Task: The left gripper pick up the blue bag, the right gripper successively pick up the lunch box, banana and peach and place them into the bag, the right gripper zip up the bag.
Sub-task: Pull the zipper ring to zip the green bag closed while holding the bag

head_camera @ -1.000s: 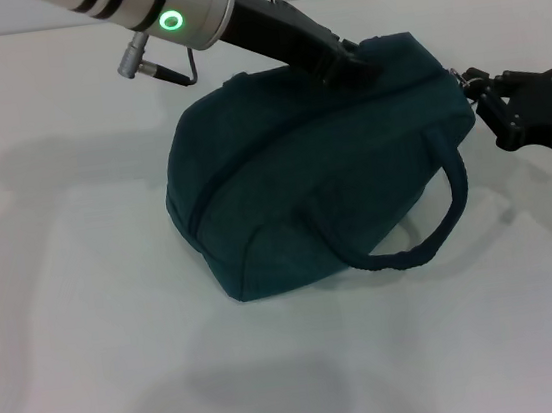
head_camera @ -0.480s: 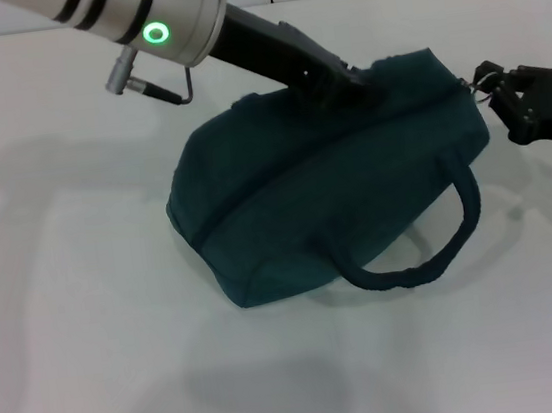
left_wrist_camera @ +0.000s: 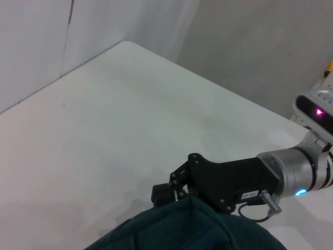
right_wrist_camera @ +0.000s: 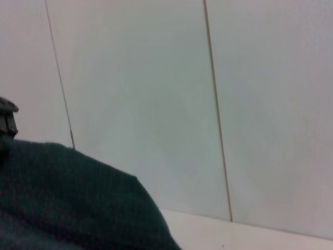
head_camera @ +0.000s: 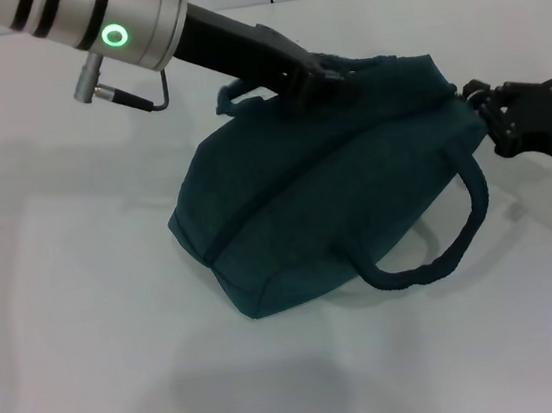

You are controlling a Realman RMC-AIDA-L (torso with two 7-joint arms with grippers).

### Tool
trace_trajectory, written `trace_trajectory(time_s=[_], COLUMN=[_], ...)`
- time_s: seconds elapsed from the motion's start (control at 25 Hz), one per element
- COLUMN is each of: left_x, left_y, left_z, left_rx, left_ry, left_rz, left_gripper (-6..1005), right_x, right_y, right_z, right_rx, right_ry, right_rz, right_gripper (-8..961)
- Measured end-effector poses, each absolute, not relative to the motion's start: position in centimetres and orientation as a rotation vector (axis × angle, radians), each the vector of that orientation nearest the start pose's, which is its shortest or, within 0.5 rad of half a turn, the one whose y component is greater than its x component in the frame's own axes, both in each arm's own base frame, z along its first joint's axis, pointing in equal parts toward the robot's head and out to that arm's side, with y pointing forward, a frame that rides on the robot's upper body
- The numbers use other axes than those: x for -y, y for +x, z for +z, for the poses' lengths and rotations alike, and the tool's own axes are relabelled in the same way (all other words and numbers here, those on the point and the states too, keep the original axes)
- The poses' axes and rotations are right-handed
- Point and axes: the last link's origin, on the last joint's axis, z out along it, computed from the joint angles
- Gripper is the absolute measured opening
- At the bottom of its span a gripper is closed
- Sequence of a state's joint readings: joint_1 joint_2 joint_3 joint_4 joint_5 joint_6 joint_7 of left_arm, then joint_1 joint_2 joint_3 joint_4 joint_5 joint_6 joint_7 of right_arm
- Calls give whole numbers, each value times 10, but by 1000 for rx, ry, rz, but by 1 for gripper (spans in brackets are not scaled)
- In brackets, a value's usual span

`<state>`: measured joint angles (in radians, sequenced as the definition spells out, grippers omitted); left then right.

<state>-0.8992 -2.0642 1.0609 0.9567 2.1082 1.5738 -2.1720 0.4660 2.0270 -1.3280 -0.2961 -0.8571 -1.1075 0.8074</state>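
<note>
The blue bag (head_camera: 326,200) lies tilted on the white table, its near handle (head_camera: 442,246) hanging loose in front. My left gripper (head_camera: 325,71) reaches in from the upper left and is shut on the bag's top edge, holding it up. At the bag's right end my right gripper (head_camera: 469,100) is pinched shut on the zip pull. The left wrist view shows the bag's fabric (left_wrist_camera: 187,229) with the right gripper (left_wrist_camera: 165,191) at its tip. Bag cloth (right_wrist_camera: 62,203) fills the right wrist view's lower corner. The lunch box, banana and peach are out of view.
The white table (head_camera: 85,290) spreads around the bag on all sides. A panelled wall (right_wrist_camera: 156,94) stands behind it. The left arm's silver forearm (head_camera: 102,16) with a green light crosses the upper left.
The left arm has drawn back toward the upper left, still holding the bag's top. The bag's far handle now shows. The right gripper stayed at the bag's right end, shifting only slightly.
</note>
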Motion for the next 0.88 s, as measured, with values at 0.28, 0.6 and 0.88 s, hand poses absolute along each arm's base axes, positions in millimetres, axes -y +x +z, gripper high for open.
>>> trace_trajectory(time_s=[0.28,0.6,0.88], left_x=[-390,-394,-392], left_y=[-95,-97,-102], left_z=[-5,18,17], left_rx=[728,775,790], left_ry=[-3027,-3009,-3007], left_rz=[-300,-445,-444], left_gripper=[43,44,44], right_x=[-346,-349,-344], right_y=[292,301,292], right_z=[-25,-23,-29], right_rx=[-559,-569,-543], right_ry=[-2193,-2163,-2223], right_rz=[817,750,800], right_gripper=[15,14,15])
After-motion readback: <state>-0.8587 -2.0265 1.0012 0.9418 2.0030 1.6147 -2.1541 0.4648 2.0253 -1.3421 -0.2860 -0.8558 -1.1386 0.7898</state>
